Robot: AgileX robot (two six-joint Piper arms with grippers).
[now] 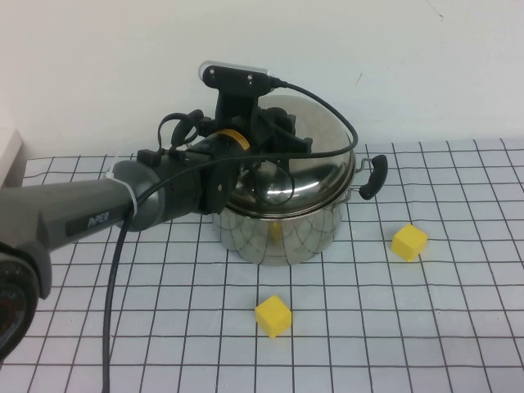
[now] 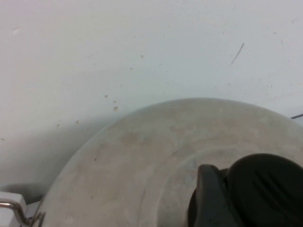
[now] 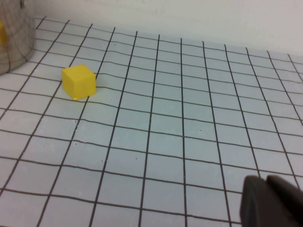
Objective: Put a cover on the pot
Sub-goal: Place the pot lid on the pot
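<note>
The steel pot (image 1: 278, 233) stands mid-table, its black right handle (image 1: 372, 176) showing. The domed steel lid (image 1: 315, 164) lies tilted over the pot's mouth, its near edge at the rim and its far side raised. My left gripper (image 1: 274, 151) is over the lid, shut on the black knob. In the left wrist view the lid (image 2: 142, 165) fills the lower part of the frame, and one finger (image 2: 208, 194) presses against the knob (image 2: 267, 189). My right gripper (image 3: 270, 201) is shut and empty, low over the grid mat to the pot's right; it is out of the high view.
Two yellow cubes lie on the mat, one right of the pot (image 1: 408, 242) and one in front of it (image 1: 273, 315). The right wrist view shows one cube (image 3: 79, 82) and the pot's wall (image 3: 12, 42). A white wall stands close behind the pot.
</note>
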